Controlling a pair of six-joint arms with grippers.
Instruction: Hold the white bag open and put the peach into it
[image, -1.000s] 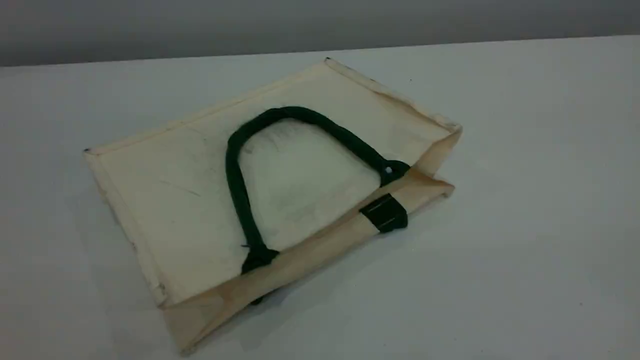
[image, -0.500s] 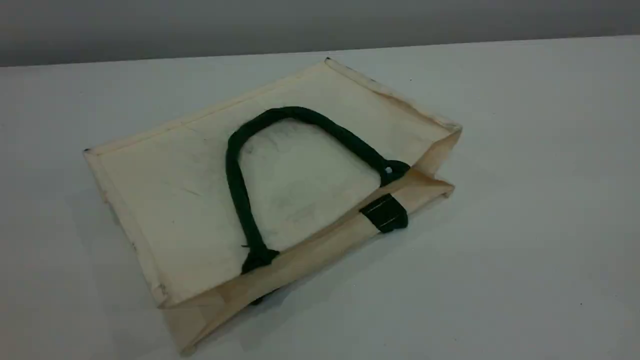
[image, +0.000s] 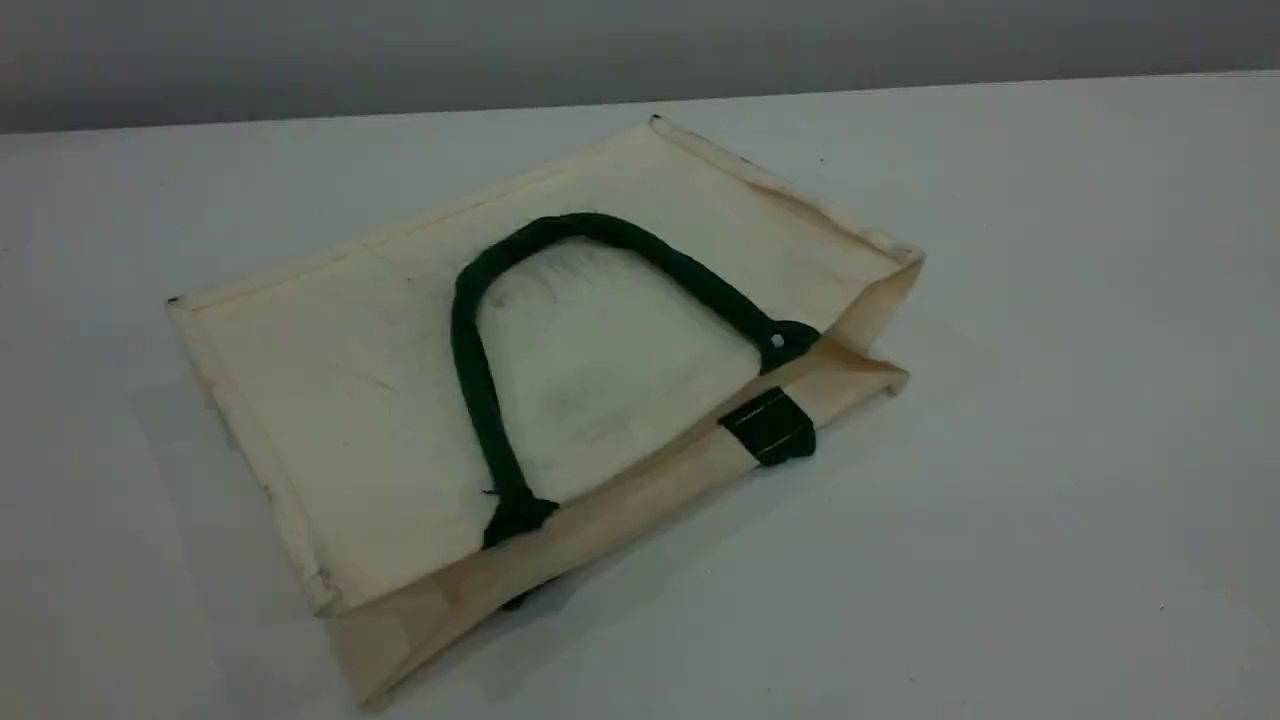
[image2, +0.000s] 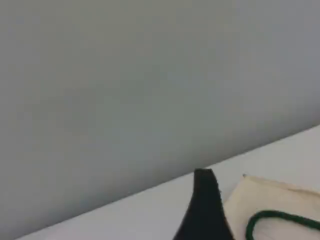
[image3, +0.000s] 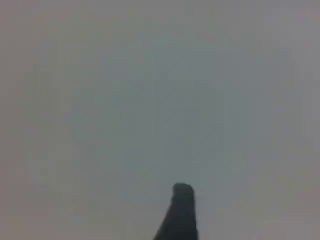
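The white bag lies flat on the table, its mouth along the near right edge and gaping slightly at the right end. Its dark green rope handle is folded back in a loop over the top panel, and a green tab sits on the mouth edge. The peach is out of view. Neither arm shows in the scene view. In the left wrist view, one dark fingertip stands above the table beside a corner of the bag, apart from it. The right wrist view has one dark fingertip against plain grey. Neither holds anything.
The table's far edge runs across the top of the scene view, with a grey wall behind it. Bare white tabletop surrounds the bag on all sides.
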